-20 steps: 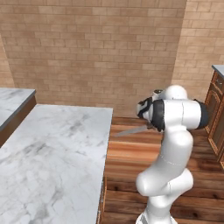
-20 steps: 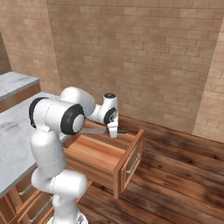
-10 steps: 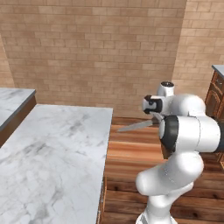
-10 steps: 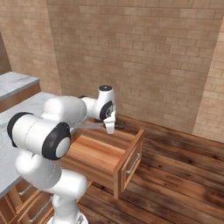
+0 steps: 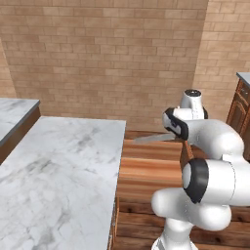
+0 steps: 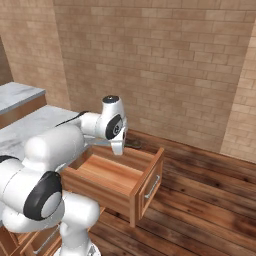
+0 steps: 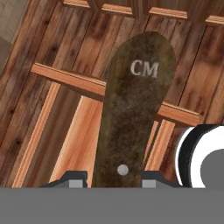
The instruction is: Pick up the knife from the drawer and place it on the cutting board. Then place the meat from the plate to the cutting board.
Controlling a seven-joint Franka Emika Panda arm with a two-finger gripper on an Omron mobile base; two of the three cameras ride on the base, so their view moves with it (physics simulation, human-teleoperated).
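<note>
**A:** Look at your hand view: the knife (image 7: 131, 113) runs up the middle of the frame, dark mottled handle with "CM" stamped near the top, a small silver rivet near the bottom. The gripper (image 7: 111, 177) is clenched on that handle, one dark fingertip (image 7: 72, 178) at each side of it.

**B:** And below it?

**A:** The open drawer (image 7: 78, 131), its light wooden floor and rails showing on both sides of the handle, with darker floor planks around them.

**B:** What do you get from the left base view?

**A:** The silver-grey blade (image 5: 155, 138) sticks out to the left of the wrist, centre of the frame, roughly level, pointing toward the marble counter (image 5: 58, 171) that fills the lower left. The knife hangs above the wood, clear of the counter edge.

**B:** Right base view?

**A:** The drawer (image 6: 117, 177) stands pulled out at centre. The gripper (image 6: 118, 148) hangs over its back edge, and the dark handle tip (image 6: 133, 144) peeks out just to its right.
</note>
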